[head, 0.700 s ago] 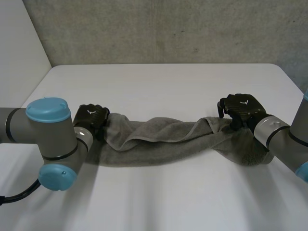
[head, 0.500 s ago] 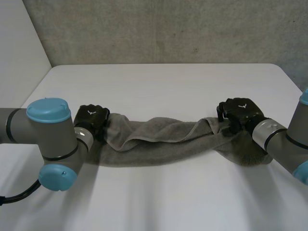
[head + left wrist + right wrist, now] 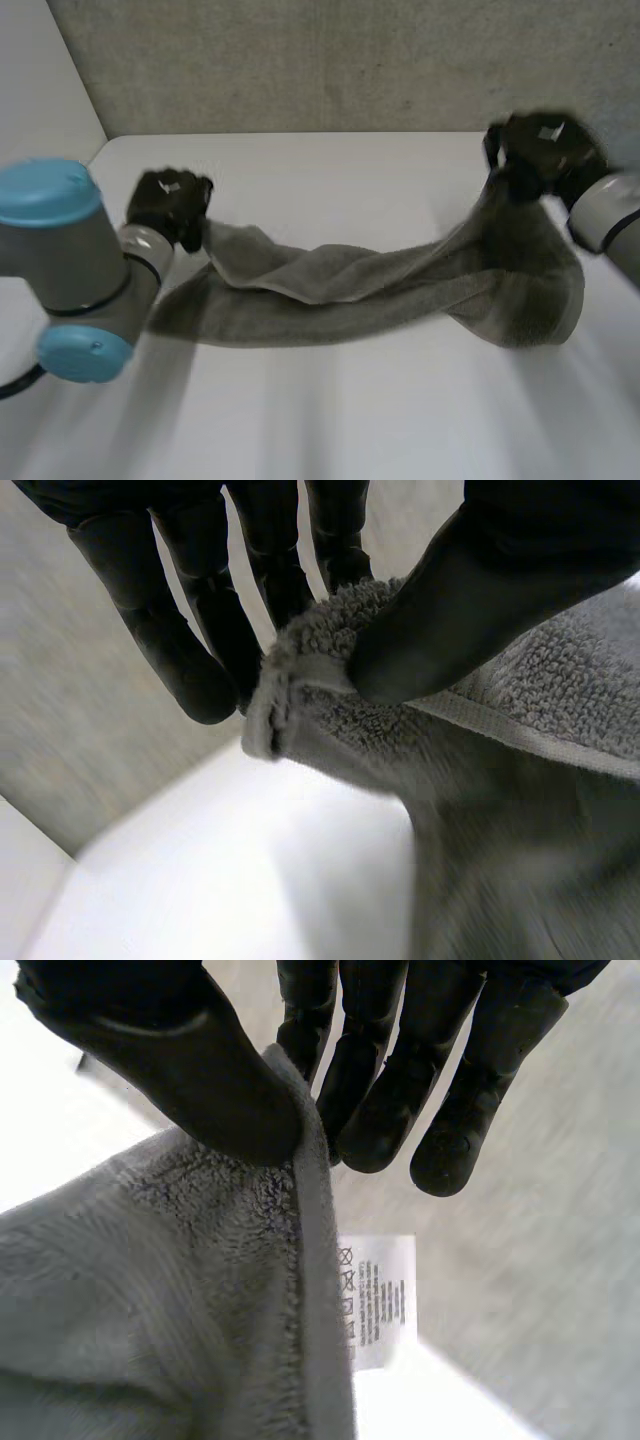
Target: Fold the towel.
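1. Towel (image 3: 350, 290): grey, bunched into a long rope. Its middle sags onto the centre of the surface (image 3: 330, 410) and both ends are held up off the surface.
2. Left robot hand (image 3: 168, 205): above the left side of the surface, thumb and fingers pinched on a hemmed corner of the towel.
3. Right robot hand (image 3: 540, 150): higher above the right side of the surface, thumb clamping the towel's hemmed edge against the fingers. The cloth hangs from it in a loop.
4. Progress: early, I'd say. Both ends are gripped but there is no clean fold. Left to do: spread it flat, bring the ends together, lay it on the surface.
5. Writing: a white care label (image 3: 378, 1300) hangs from the hem by the right robot hand's fingers, with wash symbols and small print too small to read. No brand seen.
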Tool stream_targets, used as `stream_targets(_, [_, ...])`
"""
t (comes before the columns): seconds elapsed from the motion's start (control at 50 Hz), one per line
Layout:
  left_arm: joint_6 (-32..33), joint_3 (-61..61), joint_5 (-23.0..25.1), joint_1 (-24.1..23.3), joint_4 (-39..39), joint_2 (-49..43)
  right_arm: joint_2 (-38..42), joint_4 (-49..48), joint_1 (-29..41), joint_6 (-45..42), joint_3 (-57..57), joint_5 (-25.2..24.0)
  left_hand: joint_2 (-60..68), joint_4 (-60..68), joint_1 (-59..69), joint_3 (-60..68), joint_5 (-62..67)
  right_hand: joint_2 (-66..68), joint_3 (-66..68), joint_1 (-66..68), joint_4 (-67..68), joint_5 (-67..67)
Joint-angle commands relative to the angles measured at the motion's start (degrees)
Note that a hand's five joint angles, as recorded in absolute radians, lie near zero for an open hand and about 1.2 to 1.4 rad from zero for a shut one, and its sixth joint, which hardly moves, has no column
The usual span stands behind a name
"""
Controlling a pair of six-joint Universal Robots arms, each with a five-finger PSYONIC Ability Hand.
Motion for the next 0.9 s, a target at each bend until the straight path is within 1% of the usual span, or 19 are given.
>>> stream_targets(0.02, [-1.96,0.4,0.19,0.02,-6.42,15.31,-10.03,14.69,-0.67,0.4,-8.2,-1.63,-4.38,-6.48,-1.31,-8.27,-14.43,5.48,4.08,3.78,3.6,3.41])
stream_targets(0.06, [-1.87,0.75,0.27,0.02,-8.53,17.16,-9.77,25.18,-3.46,-3.44,-12.23,-4.69,-4.38,-6.48,-1.31,-8.27,-14.43,5.48,4.08,3.78,3.6,3.41])
stream_targets(0.16, [-1.52,2.6,0.45,0.81,-14.88,18.76,-7.14,36.37,-7.7,-17.22,-13.12,-8.39,-4.38,-6.48,-1.31,-8.27,-14.43,5.48,4.08,3.78,3.6,3.41])
stream_targets(0.26, [-1.26,5.06,0.45,1.86,-21.39,13.66,-2.58,40.96,-5.86,-24.99,-14.96,-5.77,-4.38,-6.48,-1.31,-8.27,-14.43,5.48,4.08,3.78,3.6,3.41])
stream_targets(0.34, [2.33,12.33,-0.16,2.39,-29.18,2.45,1.48,40.7,-4.36,-25.88,-17.08,-3.03,-4.38,-6.48,-1.31,-8.27,-14.43,5.48,4.08,3.78,3.6,3.41])
stream_targets(0.42, [4.63,20.44,-0.25,3.0,-32.2,-4.35,9.54,36.33,-1.12,-26.84,-24.17,0.12,-4.38,-6.48,-1.31,-8.27,-14.43,5.48,4.08,3.78,3.6,3.41])
stream_targets(0.46, [4.2,32.07,-0.43,3.18,-32.28,-10.57,12.2,32.97,0.12,-26.4,-27.36,0.92,-4.38,-6.48,-1.31,-8.27,-14.43,5.48,4.08,3.78,3.6,3.41])
stream_targets(0.5, [3.41,38.75,-0.69,3.18,-32.02,-12.51,14.92,22.66,2.13,-25.62,-33.66,3.28,-4.38,-6.48,-1.31,-8.27,-14.43,5.48,4.08,3.78,3.6,3.41])
stream_targets(0.52, [3.4,38.81,-0.69,3.18,-32.02,-12.53,14.93,22.6,2.14,-25.61,-33.69,3.29,-4.38,-6.48,-1.31,-8.27,-14.43,5.48,4.08,3.78,3.6,3.41])
stream_targets(0.54, [2.01,46.03,-1.3,3.18,-31.59,-13.4,14.93,15.55,2.84,-24.05,-35.52,4.95,-4.38,-6.48,-1.31,-8.27,-14.43,5.48,4.08,3.78,3.6,3.41])
stream_targets(0.56, [0.0,53.33,-2.26,3.09,-30.45,-13.84,14.93,15.48,2.84,-24.03,-35.54,4.96,-4.38,-6.48,-1.31,-8.27,-14.43,5.48,4.08,3.78,3.6,3.41])
stream_targets(0.58, [-0.03,53.4,-2.27,3.09,-30.44,-13.85,14.76,6.78,3.19,-21.42,-36.14,6.1,-4.38,-6.48,-1.31,-8.27,-14.43,5.48,4.08,3.78,3.6,3.41])
stream_targets(0.6, [-2.66,59.99,-3.33,3.09,-28.15,-13.76,14.75,6.69,3.2,-21.39,-36.15,6.11,-4.38,-6.48,-1.31,-8.27,-14.43,5.48,4.08,3.78,3.6,3.41])
stream_targets(0.64, [-8.44,68.57,-5.43,3.09,-22.82,-12.36,8.47,-15.64,3.29,-13.08,-32.31,7.51,-4.38,-6.48,-1.31,-8.27,-14.43,5.48,4.08,3.78,3.6,3.41])
stream_targets(0.66, [-10.12,69.74,-6.05,3.01,-20.88,-11.05,8.43,-15.72,3.28,-13.04,-32.28,7.51,-4.38,-6.48,-1.31,-8.27,-14.43,5.48,4.08,3.78,3.6,3.41])
stream_targets(0.68, [-10.13,69.75,-6.05,3.0,-20.86,-11.03,3.55,-21.46,3.02,-8.52,-28.72,7.08,-4.38,-6.48,-1.31,-8.27,-14.43,5.48,4.08,3.78,3.6,3.41])
stream_targets(0.74, [-11.36,65.12,-6.58,2.83,-19.36,-6.3,-1.76,-21.97,1.36,0.37,-23.51,4.54,-4.38,-6.48,-1.31,-8.27,-14.43,5.48,4.08,3.78,3.6,3.41])
stream_targets(0.86, [-11.8,52.7,-6.23,3.0,-19.36,-4.0,-2.65,-13.19,-0.76,3.75,-17.09,-4.16,-4.38,-6.48,-1.31,-8.27,-14.43,5.48,4.08,3.78,3.6,3.41])
stream_targets(0.9, [-11.71,42.29,-5.88,3.0,-18.67,-2.17,-2.3,-10.74,-0.85,3.22,-16.21,-5.57,-4.38,-6.48,-1.31,-8.27,-14.43,5.48,4.08,3.78,3.6,3.41])
